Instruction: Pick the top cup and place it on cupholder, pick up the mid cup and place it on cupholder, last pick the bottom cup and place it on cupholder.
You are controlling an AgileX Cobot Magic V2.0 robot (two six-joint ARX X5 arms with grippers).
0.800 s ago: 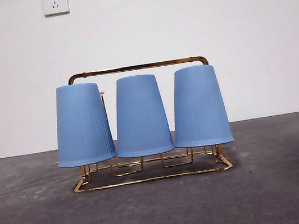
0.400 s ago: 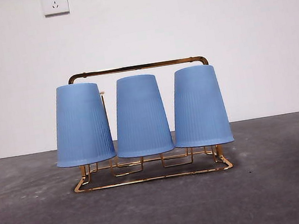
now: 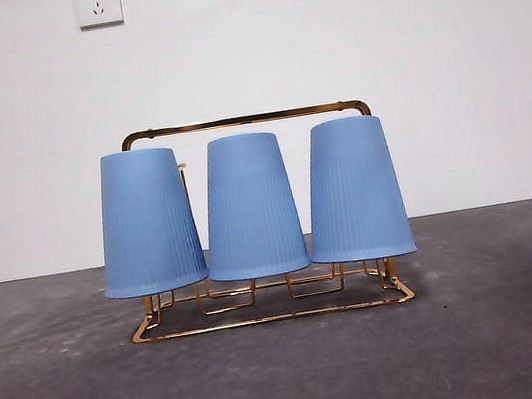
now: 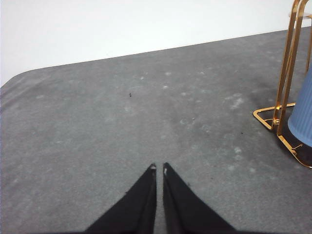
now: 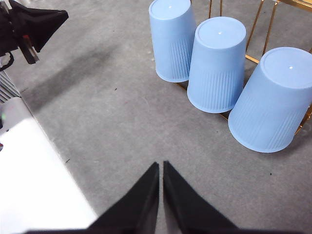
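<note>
The cupholder (image 3: 243, 120) stands on the grey desk (image 3: 294, 377), about mid-way across it in the front view, its gold wire base flat on the surface and its arched handle rising behind the cups. Three blue cups sit upside down on it in a row, mouths down and bases up: the left cup (image 3: 147, 221), the middle cup (image 3: 250, 205) and the right cup (image 3: 353, 189). The left and middle cups all but touch at their rims, and so do the middle and right; I cannot tell whether they truly meet. The pegs beneath them are hidden by the cups.

The right hand (image 5: 160, 165) hangs above the desk, well apart from the rack, with the three cups ahead of it and lower down; its two black jaws are pressed together at the tips and hold nothing. The left hand (image 4: 159, 168) is near one end of the cupholder (image 4: 287, 73), where a gold corner of the base and the edge of one blue cup (image 4: 302, 117) show; it touches neither, and its jaws too are pinched together, empty. From the right wrist view the left hand (image 5: 36, 27) shows as a dark shape off to the side of the cups.

On the white wall behind are two sockets (image 3: 97, 3).
</note>
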